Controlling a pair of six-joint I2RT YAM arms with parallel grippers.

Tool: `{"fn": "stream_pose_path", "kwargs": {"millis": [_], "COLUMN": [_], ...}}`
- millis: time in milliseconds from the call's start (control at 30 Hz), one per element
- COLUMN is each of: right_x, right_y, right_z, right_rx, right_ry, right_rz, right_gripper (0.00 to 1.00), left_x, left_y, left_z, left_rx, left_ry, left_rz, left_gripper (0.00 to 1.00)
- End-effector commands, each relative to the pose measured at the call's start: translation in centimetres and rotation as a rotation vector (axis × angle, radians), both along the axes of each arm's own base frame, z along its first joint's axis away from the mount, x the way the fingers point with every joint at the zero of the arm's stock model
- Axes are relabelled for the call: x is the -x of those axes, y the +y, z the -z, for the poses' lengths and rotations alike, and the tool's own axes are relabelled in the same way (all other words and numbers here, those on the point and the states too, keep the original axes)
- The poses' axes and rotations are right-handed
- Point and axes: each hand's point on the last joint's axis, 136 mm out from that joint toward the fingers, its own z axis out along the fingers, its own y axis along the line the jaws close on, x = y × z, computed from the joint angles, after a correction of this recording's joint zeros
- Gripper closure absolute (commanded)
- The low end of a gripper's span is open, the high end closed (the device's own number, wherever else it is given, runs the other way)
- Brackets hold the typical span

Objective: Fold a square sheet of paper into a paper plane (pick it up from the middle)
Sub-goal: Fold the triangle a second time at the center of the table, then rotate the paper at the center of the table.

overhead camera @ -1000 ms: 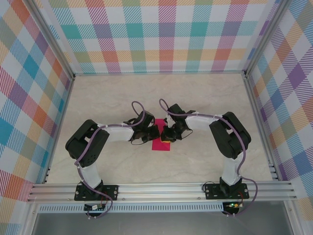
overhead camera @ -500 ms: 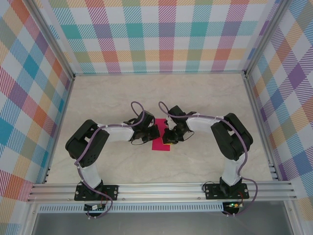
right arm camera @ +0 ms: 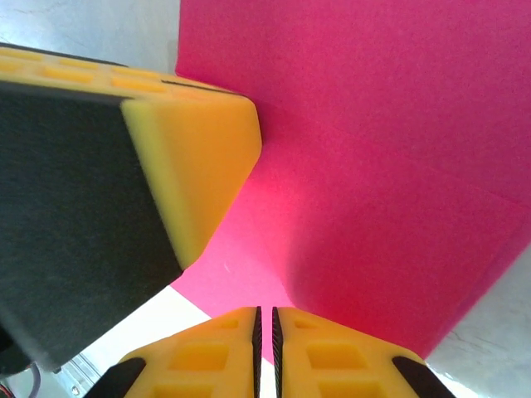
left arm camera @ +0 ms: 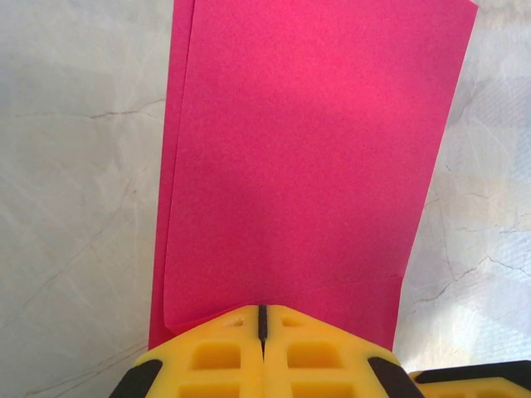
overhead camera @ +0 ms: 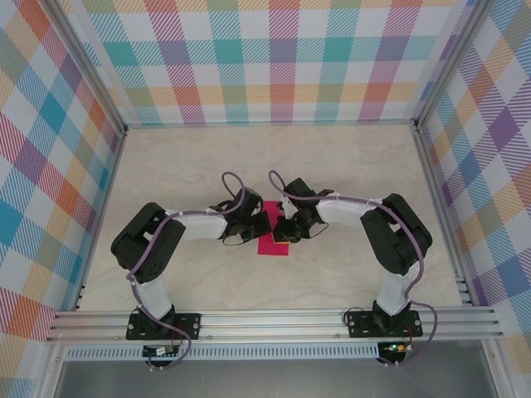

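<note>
Left wrist view: the left hand (left arm camera: 262,322) is seen shut. Its two yellow fingertips are pressed together and set down on the near edge of the paper (left arm camera: 307,166), which runs straight ahead of the hand across the counter (left arm camera: 75,166). The paper is folded double, and along the side to the left of the hand the upper layer sits slightly inside the lower one. A shallow wrinkle runs across just ahead of the fingertips.

In the right wrist view the right hand (right arm camera: 265,322) is likewise closed, down to a hairline slit, with the paper ahead of it and under its tips. A finger (right arm camera: 191,157) of the left hand is seen close by, ahead and to its left, on the same sheet. Whether any paper is pinched between either pair of tips cannot be told; probably both are merely pressing down.

Several risks are judged to follow:
- **Crooked fold:** if the crease is pressed home with the layers offset, the skew would be locked in and carried into a lopsided plane.
- **Sliding sheet:** if one hand is dragged along the fold while the other is not bearing down firmly, the thin sheet could slide or turn on the smooth counter.
- **Stray crease or tear:** the wrinkle could be flattened into a stray crease or torn.
- **Knocked fingers:** with the hands so near each other, the fingers could be knocked together.
</note>
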Motion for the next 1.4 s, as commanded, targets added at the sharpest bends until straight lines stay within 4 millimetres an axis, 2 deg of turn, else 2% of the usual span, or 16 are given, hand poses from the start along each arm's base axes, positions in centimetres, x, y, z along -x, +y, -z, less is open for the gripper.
{"fn": "stream_pose_path", "kwargs": {"millis": [0, 133, 333, 533, 867, 1067, 1200, 1267, 1367], "right_x": [0.5, 1.3, 3.2, 4.7, 6.4, 5.0, 2.9, 2.0, 0.5], "right_y": [0.5, -0.4, -2.9, -4.8, -6.5, -6.0, -5.6, -5.2, -4.8], "right_z": [0.7, 1.6, 2.6, 3.0, 2.8, 0.3, -2.1, -3.3, -4.6], "right_rx": [-0.003, 0.033, 0.115, 0.163, 0.199, 0.152, 0.11, 0.076, 0.048], "right_ry": [0.034, 0.055, 0.077, 0.083, 0.087, 0.002, -0.095, -0.133, -0.186], "right_rz": [-0.012, -0.017, -0.024, -0.026, -0.035, 0.007, 0.084, 0.122, 0.184], "right_gripper": [0.86, 0.86, 0.87, 0.88, 0.88, 0.88, 0.85, 0.81, 0.69], "left_x": [1.7, 1.8, 1.9, 1.8, 1.5, 0.8, 0.0, -0.4, -1.0], "left_y": [2.9, 3.1, 3.6, 4.1, 3.7, 2.3, 0.5, -0.5, -1.9], "left_z": [4.4, 4.5, 4.8, 4.7, 4.4, 3.2, 1.4, 0.0, -2.5], "left_rx": [-0.141, -0.145, -0.161, -0.17, -0.161, -0.113, -0.035, 0.01, 0.073], "left_ry": [0.096, 0.1, 0.109, 0.107, 0.101, 0.075, 0.047, 0.023, -0.022], "left_rz": [-0.048, -0.052, -0.06, -0.072, -0.056, -0.017, 0.013, 0.026, 0.031], "left_gripper": [0.96, 0.96, 0.96, 0.96, 0.96, 0.95, 0.93, 0.9, 0.82]}}
